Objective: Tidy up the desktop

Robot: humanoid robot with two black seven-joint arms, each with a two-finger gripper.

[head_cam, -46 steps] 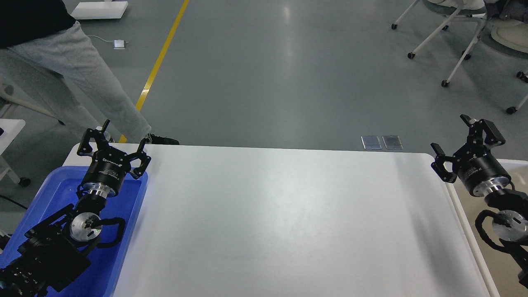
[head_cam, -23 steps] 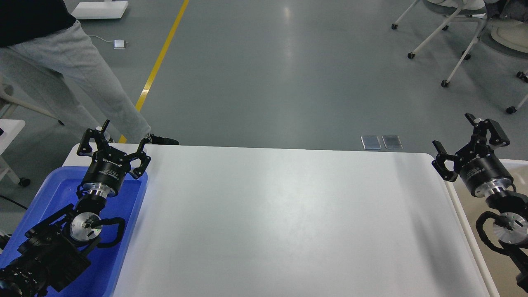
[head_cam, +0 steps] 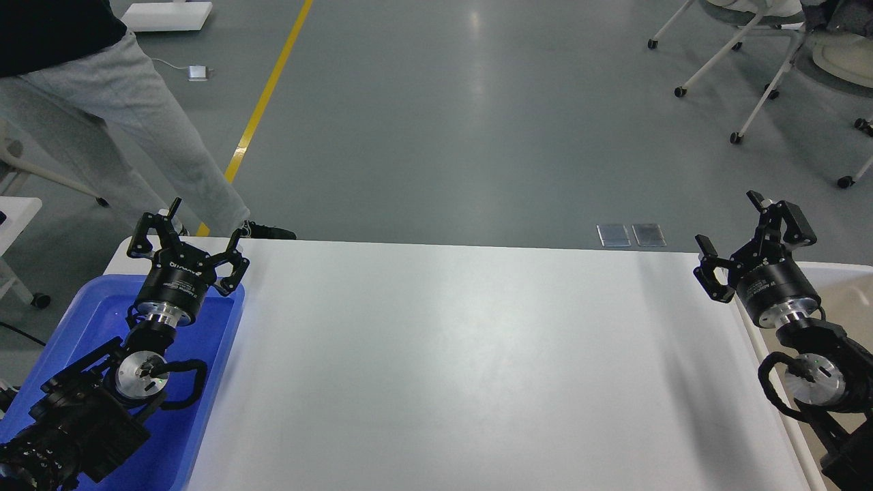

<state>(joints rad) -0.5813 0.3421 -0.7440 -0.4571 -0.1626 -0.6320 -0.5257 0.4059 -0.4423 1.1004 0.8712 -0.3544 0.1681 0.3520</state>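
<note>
The desktop [head_cam: 464, 368] is a large white tabletop that fills the lower middle of the head view; I see no loose objects on it. My left gripper [head_cam: 194, 228] is open and empty, held above the far end of the blue tray [head_cam: 218, 354] at the table's left. My right gripper [head_cam: 730, 225] is open and empty, held above the table's far right corner, next to the cream-white bin [head_cam: 839, 293].
A person in grey trousers [head_cam: 123, 129] stands just beyond the table's far left corner. Rolling chairs [head_cam: 750, 61] stand on the grey floor at the far right. A yellow floor line [head_cam: 266, 102] runs away at the back left.
My right gripper has moved left and slightly toward the table's far right corner. My left arm has not moved.
</note>
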